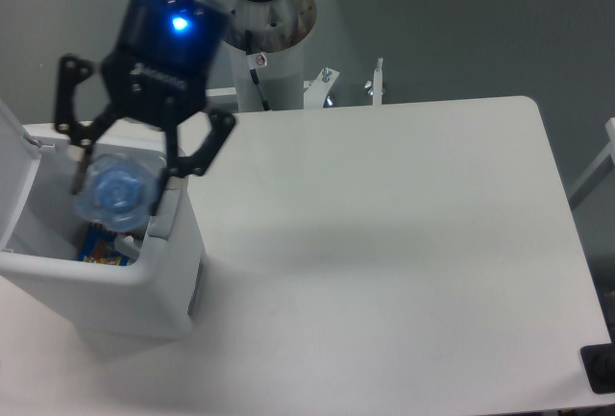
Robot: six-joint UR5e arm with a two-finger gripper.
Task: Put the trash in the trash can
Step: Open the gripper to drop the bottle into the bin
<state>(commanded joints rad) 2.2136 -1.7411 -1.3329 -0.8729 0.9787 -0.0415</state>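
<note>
My gripper (123, 178) hangs over the open trash can (106, 286) at the left of the table, shut on the crushed clear bluish bottle (115, 193). The bottle points end-on at the camera and sits above the can's opening, near its right rim. The can's flip lid (13, 147) stands open at the far left. Inside the can, a blue-and-orange wrapper (100, 245) shows at the bottom, with a small pale piece beside it that I cannot identify. The carton is not clearly in view.
The arm's base column (274, 46) stands behind the table's back edge with metal brackets (348, 85) beside it. A dark object (601, 368) sits at the table's lower right corner.
</note>
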